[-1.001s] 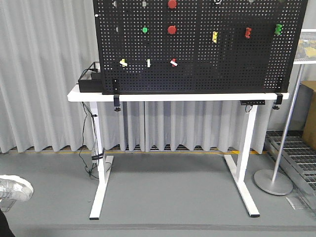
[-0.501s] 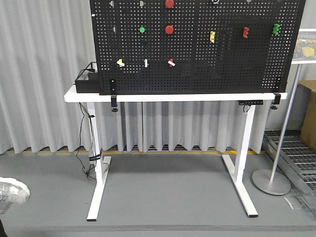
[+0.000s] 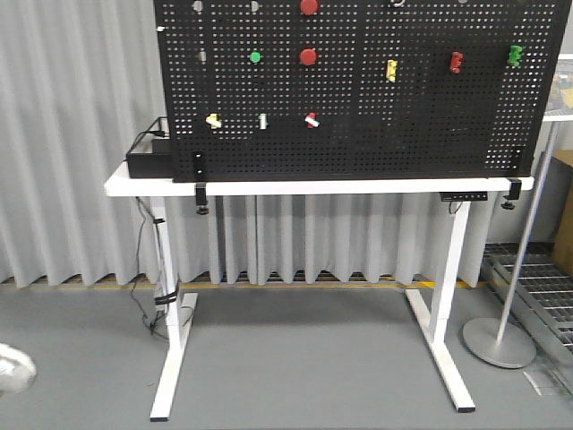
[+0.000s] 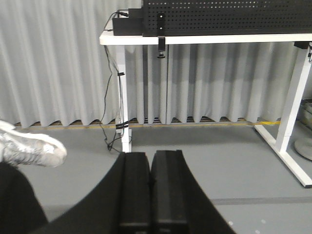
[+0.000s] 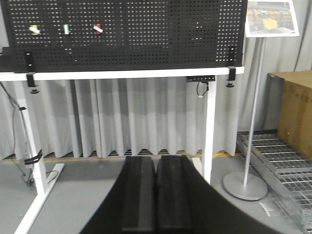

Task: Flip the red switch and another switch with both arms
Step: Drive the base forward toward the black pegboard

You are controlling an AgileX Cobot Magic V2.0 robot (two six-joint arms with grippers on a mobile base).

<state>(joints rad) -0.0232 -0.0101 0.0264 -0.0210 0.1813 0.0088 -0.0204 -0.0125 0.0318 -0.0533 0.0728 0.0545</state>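
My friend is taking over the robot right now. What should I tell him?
Left tool: shut, holding nothing.
Right tool: shut, holding nothing.
The red switch and the yellow-glowing switch sit in the pegboard's lower row, a green-glowing toggle between them.
Done: no switch touched yet; both tools are well short of the pegboard.
Left: bring each arm up and flip both switches.

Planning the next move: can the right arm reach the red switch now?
Probably not yet: the right gripper hangs low, far from the board, though nothing blocks the red switch.
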